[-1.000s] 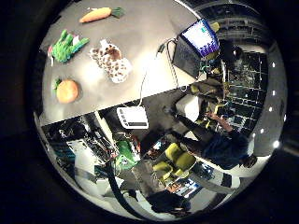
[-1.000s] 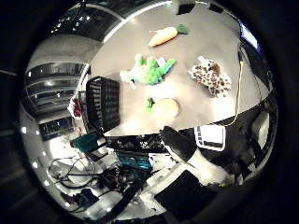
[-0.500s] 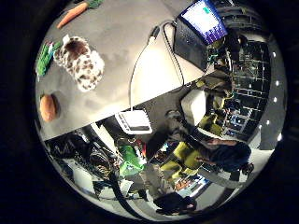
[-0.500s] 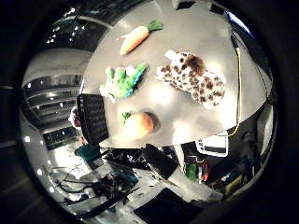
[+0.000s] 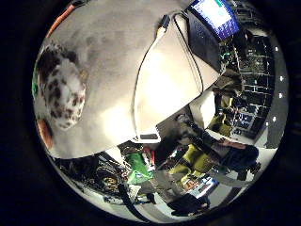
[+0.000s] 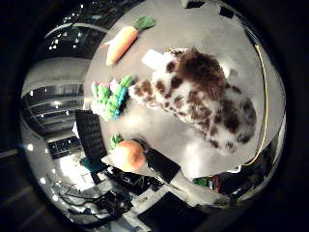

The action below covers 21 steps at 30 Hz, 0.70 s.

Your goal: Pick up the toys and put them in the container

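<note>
A white plush toy with brown spots [image 6: 203, 104] lies on the grey table [image 6: 203, 29] and fills much of the thumb side view, so it is close under my hand's palm. Beside it lie a green plush toy [image 6: 111, 99], a toy carrot [image 6: 120, 43] and a round orange fruit toy with a green top [image 6: 128, 154]. A black slatted container [image 6: 89, 137] stands at the table's edge past the green toy. No part of my hand shows clearly in either view.
A small white label tag sticks out from the spotted toy on the side toward the carrot. A laptop with a lit screen [image 5: 214, 16] sits at the table's far corner. Beyond the table's edge are chairs and lab clutter.
Both views have closed in on the table over the second. The spotted plush toy has grown from small to filling much of the thumb side view. The toys themselves lie as before.
</note>
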{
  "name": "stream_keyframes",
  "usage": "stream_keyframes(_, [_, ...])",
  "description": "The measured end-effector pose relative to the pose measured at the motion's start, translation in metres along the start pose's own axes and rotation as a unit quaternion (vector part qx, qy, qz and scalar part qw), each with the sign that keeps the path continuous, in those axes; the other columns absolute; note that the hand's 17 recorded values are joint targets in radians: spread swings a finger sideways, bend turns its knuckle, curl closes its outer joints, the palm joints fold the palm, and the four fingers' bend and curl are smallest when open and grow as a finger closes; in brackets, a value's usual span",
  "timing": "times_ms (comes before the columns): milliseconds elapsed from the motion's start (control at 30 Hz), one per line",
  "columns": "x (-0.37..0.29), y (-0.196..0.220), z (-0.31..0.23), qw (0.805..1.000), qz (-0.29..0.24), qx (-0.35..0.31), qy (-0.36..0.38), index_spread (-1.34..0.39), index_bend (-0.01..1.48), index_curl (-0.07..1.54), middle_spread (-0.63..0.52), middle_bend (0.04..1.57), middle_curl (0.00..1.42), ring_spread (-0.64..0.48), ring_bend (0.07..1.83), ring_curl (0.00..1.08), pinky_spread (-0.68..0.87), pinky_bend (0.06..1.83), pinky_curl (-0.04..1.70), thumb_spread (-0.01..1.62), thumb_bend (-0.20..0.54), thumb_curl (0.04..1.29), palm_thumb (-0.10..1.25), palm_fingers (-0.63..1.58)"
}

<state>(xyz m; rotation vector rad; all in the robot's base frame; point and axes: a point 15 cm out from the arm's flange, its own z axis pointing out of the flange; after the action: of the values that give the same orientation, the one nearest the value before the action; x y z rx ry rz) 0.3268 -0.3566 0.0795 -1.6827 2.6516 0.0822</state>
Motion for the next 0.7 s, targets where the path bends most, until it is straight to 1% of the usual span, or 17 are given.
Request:
stream_keyframes(33, [-0.002, -0.001, 0.002, 1.0, -0.002, -0.002, -0.001, -0.18, 0.14, 0.24, 0.06, 0.31, 0.35, 0.11, 0.44, 0.28, 0.3, 0.38, 0.32, 0.97, -0.024, 0.3, 0.48, 0.27])
stream_keyframes(100, [-0.004, -0.005, 0.003, 1.0, -0.006, -0.003, -0.001, -0.18, 0.16, 0.24, 0.04, 0.36, 0.36, 0.05, 0.52, 0.29, 0.23, 0.37, 0.3, 0.97, -0.023, 0.3, 0.5, 0.41])
stream_keyframes(133, [-0.007, -0.006, 0.004, 1.0, -0.008, -0.006, -0.002, -0.18, 0.16, 0.24, 0.03, 0.37, 0.37, 0.04, 0.54, 0.3, 0.21, 0.37, 0.3, 0.97, -0.025, 0.3, 0.5, 0.42])
stream_keyframes(167, [-0.009, -0.005, 0.006, 1.0, -0.01, -0.012, -0.004, -0.2, 0.15, 0.23, 0.01, 0.4, 0.37, -0.02, 0.65, 0.32, 0.15, 0.39, 0.3, 0.96, -0.022, 0.31, 0.52, 0.54])
stream_keyframes(267, [-0.016, -0.003, 0.009, 1.0, -0.017, -0.021, -0.007, -0.23, 0.16, 0.24, -0.04, 0.45, 0.39, -0.1, 0.77, 0.35, 0.03, 0.46, 0.3, 0.96, -0.022, 0.31, 0.54, 0.67])
stream_keyframes(333, [-0.02, -0.003, 0.01, 0.999, -0.022, -0.023, -0.007, -0.26, 0.17, 0.25, -0.07, 0.48, 0.41, -0.15, 0.85, 0.38, -0.08, 0.56, 0.32, 0.95, -0.026, 0.32, 0.56, 0.75])
stream_keyframes(533, [-0.033, -0.004, 0.015, 0.999, -0.04, -0.032, -0.006, -0.35, 0.2, 0.3, -0.12, 0.55, 0.44, -0.22, 0.91, 0.38, -0.29, 0.75, 0.33, 0.95, -0.023, 0.32, 0.6, 0.98])
stream_keyframes(567, [-0.036, -0.004, 0.015, 0.999, -0.043, -0.033, -0.006, -0.36, 0.21, 0.3, -0.13, 0.58, 0.44, -0.23, 0.92, 0.38, -0.32, 0.77, 0.33, 0.96, -0.023, 0.32, 0.61, 1.08])
stream_keyframes(600, [-0.038, -0.004, 0.014, 0.998, -0.045, -0.034, -0.006, -0.38, 0.25, 0.33, -0.15, 0.62, 0.46, -0.23, 0.96, 0.4, -0.38, 0.79, 0.34, 0.96, -0.018, 0.33, 0.63, 1.17])
stream_keyframes(633, [-0.038, -0.004, 0.014, 0.998, -0.046, -0.034, -0.006, -0.39, 0.26, 0.34, -0.15, 0.63, 0.47, -0.23, 0.96, 0.4, -0.39, 0.79, 0.34, 0.96, -0.017, 0.33, 0.63, 1.18])
stream_keyframes(667, [-0.04, -0.005, 0.014, 0.998, -0.049, -0.034, -0.005, -0.4, 0.36, 0.39, -0.17, 0.73, 0.5, -0.23, 1.0, 0.42, -0.46, 0.8, 0.34, 0.97, -0.006, 0.34, 0.7, 1.3])
stream_keyframes(700, [-0.042, -0.007, 0.012, 0.998, -0.052, -0.032, -0.004, -0.4, 0.46, 0.43, -0.17, 0.79, 0.52, -0.22, 1.0, 0.43, -0.48, 0.83, 0.35, 0.98, -0.01, 0.35, 0.73, 1.37])
